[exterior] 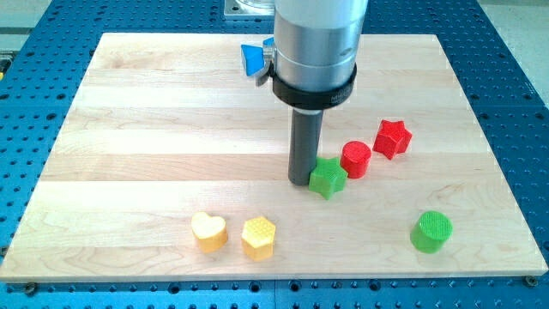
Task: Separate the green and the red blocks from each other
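A green star block (328, 178) lies at the board's middle right, touching a red cylinder (355, 159) at its upper right. A red star block (392, 137) sits just right of and above the red cylinder, a small gap between them. A green cylinder (431, 232) stands alone toward the view's bottom right. My tip (301, 181) rests on the board right against the green star's left side.
A yellow heart (208, 232) and a yellow hexagon (258, 237) sit near the bottom edge, left of centre. A blue block (252, 58) shows at the top, partly hidden behind the arm's grey body. The wooden board (129, 129) lies on a blue perforated table.
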Robot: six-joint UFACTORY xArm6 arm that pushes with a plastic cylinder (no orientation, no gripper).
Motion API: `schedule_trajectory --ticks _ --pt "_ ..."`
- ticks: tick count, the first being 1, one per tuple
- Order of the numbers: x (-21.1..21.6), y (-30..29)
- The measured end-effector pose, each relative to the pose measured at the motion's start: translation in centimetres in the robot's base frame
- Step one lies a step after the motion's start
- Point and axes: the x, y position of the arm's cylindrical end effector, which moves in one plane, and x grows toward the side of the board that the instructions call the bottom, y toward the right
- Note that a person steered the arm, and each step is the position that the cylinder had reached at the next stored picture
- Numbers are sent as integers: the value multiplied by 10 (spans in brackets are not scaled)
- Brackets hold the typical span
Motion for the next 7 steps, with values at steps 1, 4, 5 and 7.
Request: schedule_trajectory --ticks 1,4,5,7 --pt "38 61" --pt "8 45" --pt "10 87" --pt "11 82"
